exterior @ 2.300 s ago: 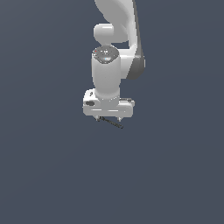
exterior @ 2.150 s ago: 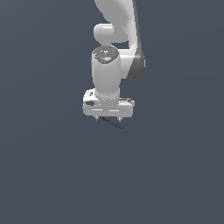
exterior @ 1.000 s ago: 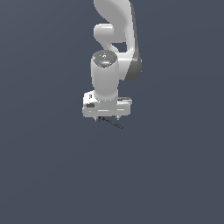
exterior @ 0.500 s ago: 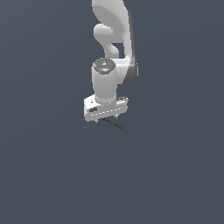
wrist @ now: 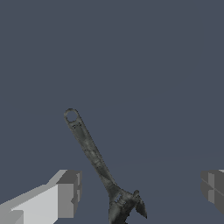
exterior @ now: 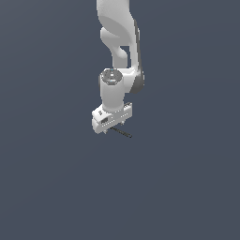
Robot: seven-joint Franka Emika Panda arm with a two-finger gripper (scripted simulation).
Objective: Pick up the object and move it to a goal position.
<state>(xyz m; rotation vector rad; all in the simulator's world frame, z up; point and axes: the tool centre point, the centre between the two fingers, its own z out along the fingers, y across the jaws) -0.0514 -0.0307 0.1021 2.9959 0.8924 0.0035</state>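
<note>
The object (wrist: 94,159) is a slim dark grey wrench-like rod with a ring at one end and a jawed head at the other. In the wrist view it lies between my two white fingers, touching neither. My gripper (wrist: 140,192) is open, its fingers (wrist: 65,194) set wide apart on either side of the head end. In the exterior view the gripper (exterior: 112,127) hangs straight down from the white arm, and the object (exterior: 123,134) pokes out just beneath it toward the exterior view's right.
A plain dark grey-blue surface fills both views. The white arm (exterior: 119,47) rises from the hand to the upper edge of the exterior view.
The hand has sunk a little toward the object and turned slightly while the upper arm shifted. The object has stayed where it was.
</note>
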